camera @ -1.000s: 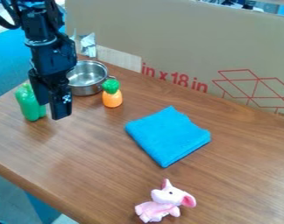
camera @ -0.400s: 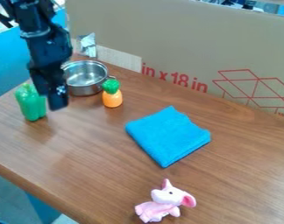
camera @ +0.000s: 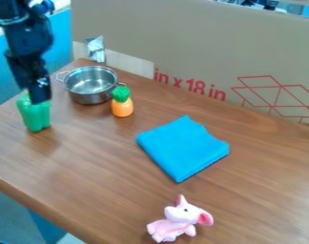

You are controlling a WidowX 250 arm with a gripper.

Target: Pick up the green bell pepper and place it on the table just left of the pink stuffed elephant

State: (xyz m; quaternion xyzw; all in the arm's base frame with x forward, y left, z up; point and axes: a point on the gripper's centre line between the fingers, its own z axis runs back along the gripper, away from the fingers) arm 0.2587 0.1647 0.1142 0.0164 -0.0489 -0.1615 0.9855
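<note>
– Brown wood-grain table [camera: 265, 190], cardboard [camera: 182, 38] behind. Camera view: anything near the gripper [camera: 38, 98]?

– Yep, green toy pepper [camera: 36, 116], on the table at the left of the view, right below the gripper's tip. Can't tell if touching.

– Which way up?

– Pretty much upright, long axis roughly in line with the hanging gripper.

– Open or closed?

– Honestly can't tell.

– And looks?

– Glossy, lobed, slightly narrower at the base.

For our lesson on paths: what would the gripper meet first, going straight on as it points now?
Probably the green toy pepper: the gripper points down and overlaps its top in the picture. Depth is unclear, so it might pass by and meet the table.
</note>
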